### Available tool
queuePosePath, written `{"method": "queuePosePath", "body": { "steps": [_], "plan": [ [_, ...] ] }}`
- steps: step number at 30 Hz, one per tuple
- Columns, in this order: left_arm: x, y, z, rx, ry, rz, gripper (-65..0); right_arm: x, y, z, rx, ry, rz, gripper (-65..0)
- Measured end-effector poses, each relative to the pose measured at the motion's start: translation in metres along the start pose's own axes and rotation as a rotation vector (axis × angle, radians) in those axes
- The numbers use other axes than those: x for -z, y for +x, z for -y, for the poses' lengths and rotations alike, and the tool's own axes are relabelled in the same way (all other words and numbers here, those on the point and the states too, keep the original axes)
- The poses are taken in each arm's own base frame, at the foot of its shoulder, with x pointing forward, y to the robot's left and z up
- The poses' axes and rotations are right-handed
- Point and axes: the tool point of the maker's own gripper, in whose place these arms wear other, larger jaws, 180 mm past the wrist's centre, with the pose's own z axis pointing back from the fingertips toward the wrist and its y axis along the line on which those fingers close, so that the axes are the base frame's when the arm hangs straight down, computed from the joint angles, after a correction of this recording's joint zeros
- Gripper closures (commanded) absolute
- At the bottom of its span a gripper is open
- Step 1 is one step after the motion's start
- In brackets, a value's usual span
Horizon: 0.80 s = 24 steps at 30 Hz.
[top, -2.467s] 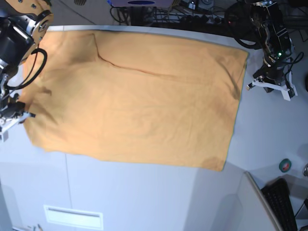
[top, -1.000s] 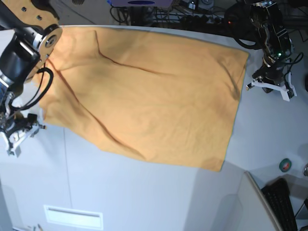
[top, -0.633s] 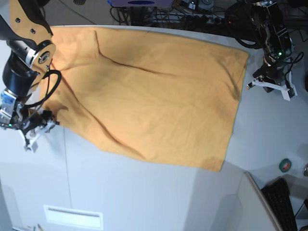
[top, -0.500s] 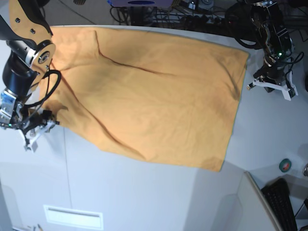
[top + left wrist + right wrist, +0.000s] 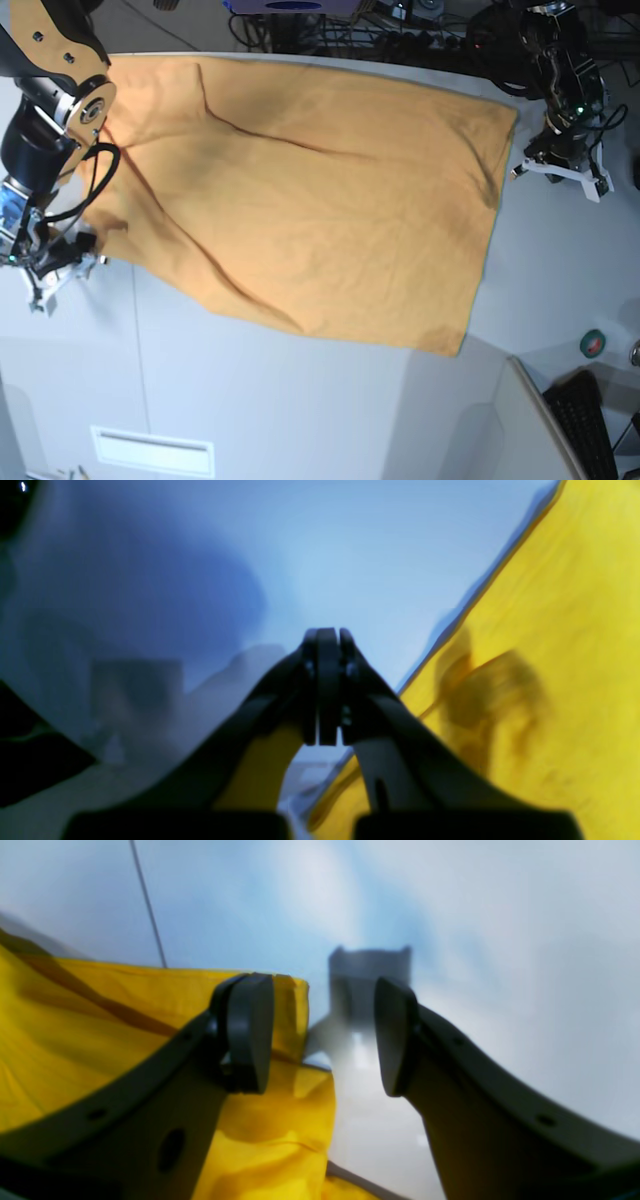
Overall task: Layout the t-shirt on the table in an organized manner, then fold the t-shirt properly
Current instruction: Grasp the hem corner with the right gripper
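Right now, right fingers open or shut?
Open. In the right wrist view the two fingers stand apart with bare table between them; the t-shirt corner lies beside one finger, not pinched.

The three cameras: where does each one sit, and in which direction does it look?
Base: sits high, looks down on the table and t-shirt; both arms show at the sides.
Left wrist: sits behind the left gripper, looks along its shut jaws; shirt edge beside them.
Right wrist: sits behind the right gripper, looks between its open jaws at a shirt corner.
All three views share the t-shirt and table.
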Motion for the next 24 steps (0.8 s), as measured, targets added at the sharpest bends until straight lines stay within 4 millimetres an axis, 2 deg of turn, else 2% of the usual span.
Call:
{"method": "queuePosePath", "body": {
  "steps": [4, 7, 14, 15, 18, 20, 22, 24],
  "plan": [
    [0.0, 0.0, -0.002, 0.001, 0.006, -0.002, 0.0, 0.003, -0.001, -0.004, 0.006, 0.015, -0.005, -31.2],
    [0.0, -0.001, -0.002, 0.0, 0.006, -0.003, 0.0, 0.014, -0.014, -0.011, 0.018, 0.04, -0.021, -30.9],
    [0.0, 0.0, -0.001, 0.002, 0.002, -0.001, 0.0, 0.02, -0.007, -0.019, 0.043, 0.072, 0.037, -30.0],
    [0.0, 0.001, -0.001, 0.001, 0.001, 0.001, 0.0, 0.02, -0.007, -0.019, 0.042, 0.072, 0.036, -27.6],
    [0.0, 0.001, -0.001, 0.001, 0.002, 0.0, 0.0, 0.02, -0.007, -0.019, 0.041, 0.071, 0.033, -14.9],
    [0.0, 0.001, -0.001, 0.001, 0.001, 0.0, 0.0, 0.021, -0.009, -0.019, 0.041, 0.071, 0.03, -10.5],
    [0.0, 0.001, -0.001, 0.001, 0.001, 0.001, 0.0, 0.021, -0.009, -0.019, 0.041, 0.071, 0.027, -13.7],
    [0.0, 0.001, -0.001, 0.001, 0.001, 0.001, 0.0, 0.021, -0.01, -0.02, 0.044, 0.075, 0.025, -19.8]
  ]
}}
